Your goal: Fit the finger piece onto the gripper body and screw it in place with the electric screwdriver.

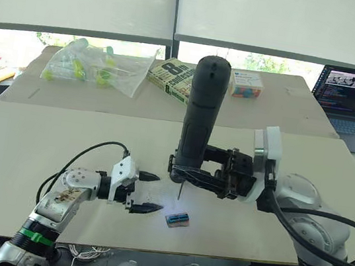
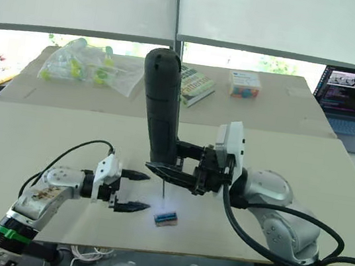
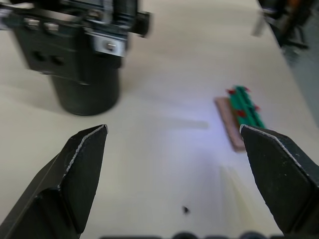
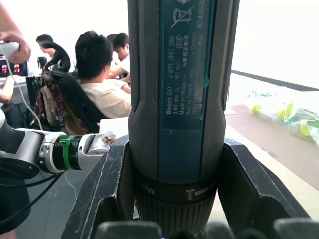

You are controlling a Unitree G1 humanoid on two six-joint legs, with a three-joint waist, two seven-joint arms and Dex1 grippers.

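Electric screwdriver (image 1: 202, 110): upright in my right gripper (image 1: 188, 173), whose fingers are clamped around the lower barrel; the thin bit points down with its tip well above the table (image 1: 42, 146), casting a small pool of light there. In the right wrist view the barrel sits squarely between the two pads, its label facing the camera.

Left gripper (image 1: 147, 193): low over the table, just to the left of the lit patch, fingers spread wide with nothing between them.

Small tan-and-green block (image 1: 177, 219): lying flat on the table well below the bit tip, and near my left fingertips.

Finger piece and gripper body: I cannot pick out either on the table from these views, so I cannot say where they are.

Background stock: book (image 1: 172, 77), bag of green-and-yellow items (image 1: 94, 66), small colourful box (image 1: 245, 84), laptop (image 1: 353, 99) at far right; seated people beyond the table in the right wrist view.

Progress, as I judge it: the screwdriver is in hand; fitting the piece and driving the screw both appear outstanding.
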